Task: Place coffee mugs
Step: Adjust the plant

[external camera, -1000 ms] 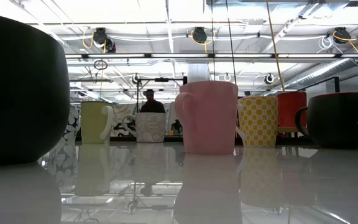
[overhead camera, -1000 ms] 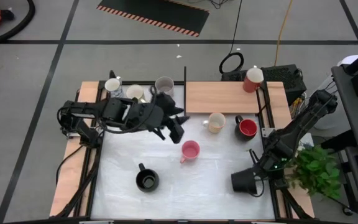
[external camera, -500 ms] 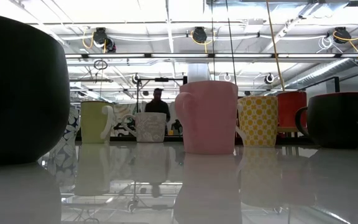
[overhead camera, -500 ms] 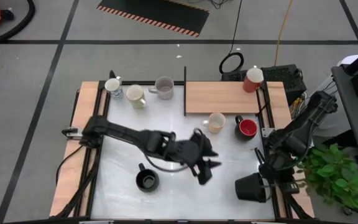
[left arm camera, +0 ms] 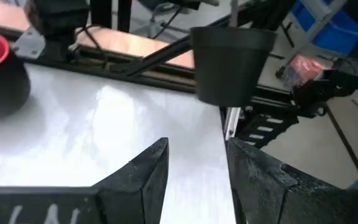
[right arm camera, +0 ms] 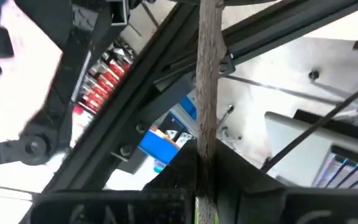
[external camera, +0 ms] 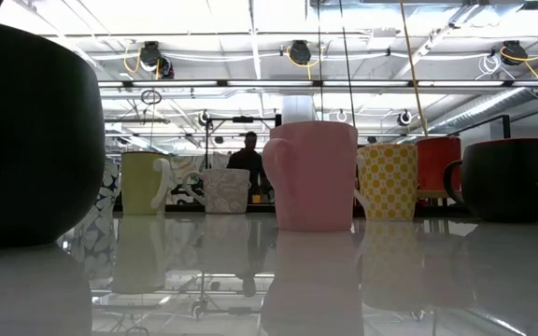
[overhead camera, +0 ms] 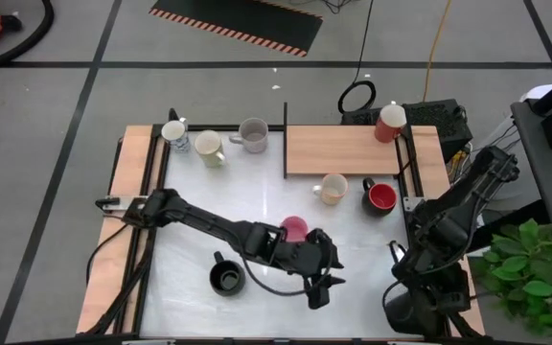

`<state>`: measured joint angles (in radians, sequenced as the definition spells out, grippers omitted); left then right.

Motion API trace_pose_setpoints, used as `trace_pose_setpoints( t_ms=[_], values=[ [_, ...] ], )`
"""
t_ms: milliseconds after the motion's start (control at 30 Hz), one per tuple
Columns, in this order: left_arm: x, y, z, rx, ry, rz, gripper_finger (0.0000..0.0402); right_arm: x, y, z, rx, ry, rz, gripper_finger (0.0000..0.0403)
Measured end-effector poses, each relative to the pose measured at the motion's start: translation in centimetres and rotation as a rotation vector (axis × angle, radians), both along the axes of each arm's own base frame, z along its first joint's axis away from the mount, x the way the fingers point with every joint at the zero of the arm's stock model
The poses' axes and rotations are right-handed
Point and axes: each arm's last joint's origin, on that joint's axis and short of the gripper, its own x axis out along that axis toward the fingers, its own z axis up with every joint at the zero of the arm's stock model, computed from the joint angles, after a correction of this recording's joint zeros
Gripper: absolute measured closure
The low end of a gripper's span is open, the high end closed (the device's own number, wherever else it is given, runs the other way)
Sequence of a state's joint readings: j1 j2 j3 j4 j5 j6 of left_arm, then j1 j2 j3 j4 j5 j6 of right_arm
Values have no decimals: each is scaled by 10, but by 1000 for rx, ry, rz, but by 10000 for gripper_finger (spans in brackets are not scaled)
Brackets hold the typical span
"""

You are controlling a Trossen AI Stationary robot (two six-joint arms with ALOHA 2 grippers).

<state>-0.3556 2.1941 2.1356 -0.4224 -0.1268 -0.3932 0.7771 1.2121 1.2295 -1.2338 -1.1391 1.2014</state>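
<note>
While the left gripper [overhead camera: 320, 290] hangs half open and empty over the white table [overhead camera: 190, 254] beside the pink mug [overhead camera: 293, 228], the right gripper [overhead camera: 415, 299] is clamped on the trunk of a potted plant [left arm camera: 229, 62] at the table's right edge

My two dark fingers [left arm camera: 148, 171] reach forward over a glossy white table [left arm camera: 86, 130], set apart with nothing between them. A black mug [left arm camera: 2, 78] with a red inside stands on the table, partly cut off at the edge. Farther off, a dark tapered pot [left arm camera: 232, 62] hangs above the table's edge rail [left arm camera: 232, 121], with the other arm's gripper [left arm camera: 322, 93] beside it over grey floor.
</note>
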Motion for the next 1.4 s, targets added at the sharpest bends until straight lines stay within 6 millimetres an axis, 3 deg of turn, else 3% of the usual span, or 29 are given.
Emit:
trace_pose_setpoints(
  t_ms=[433, 667, 767, 1033, 1400],
  values=[
    [-2, -4, -16, 30, 92, 29, 232, 28, 7, -36, -95, 156, -54, 387],
    [-23, 3, -12, 58, 269, 79, 232, 27, 11, -56, -144, 216, -38, 386],
    [-40, 10, -1, 148, 329, 66, 232, 24, 16, -65, -167, 239, -18, 386],
    [-90, 37, 63, 357, 294, 39, 232, 26, 34, -80, -183, 273, 19, 385],
    [-179, 106, 143, 546, 248, 168, 232, 45, 44, -88, -160, 291, -22, 383]
  ],
)
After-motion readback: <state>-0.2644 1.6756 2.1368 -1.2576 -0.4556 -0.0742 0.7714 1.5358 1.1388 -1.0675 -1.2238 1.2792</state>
